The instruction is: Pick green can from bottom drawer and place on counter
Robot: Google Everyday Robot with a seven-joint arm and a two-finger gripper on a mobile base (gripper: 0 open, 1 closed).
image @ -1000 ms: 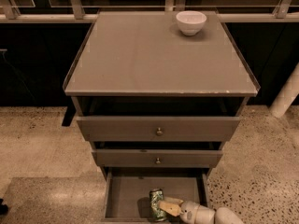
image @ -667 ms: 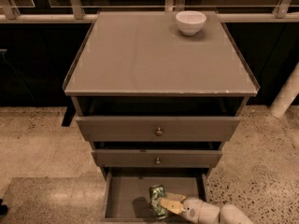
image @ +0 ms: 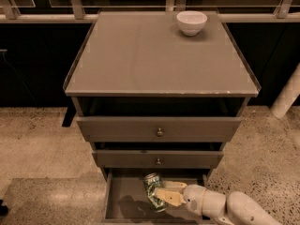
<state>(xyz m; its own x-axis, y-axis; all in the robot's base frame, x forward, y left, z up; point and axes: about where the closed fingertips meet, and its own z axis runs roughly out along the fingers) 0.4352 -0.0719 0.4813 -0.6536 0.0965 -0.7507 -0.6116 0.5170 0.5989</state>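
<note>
The green can [image: 151,187] is held above the open bottom drawer [image: 123,201], tilted, near its middle. My gripper [image: 160,192] reaches in from the lower right on a white arm. Its pale fingers [image: 168,198] are closed on the can's right side, and the can is higher in the air than before. The counter [image: 140,55] is the wide flat top of the cabinet, well above the gripper.
A white bowl [image: 191,22] stands at the counter's back right. Two taller drawers with round knobs [image: 160,132] hang partly open over the bottom drawer. Speckled stone floor lies on both sides, with a white post [image: 287,97] at the right.
The can has moved up and slightly left above the drawer with the gripper on it. The arm has risen.
</note>
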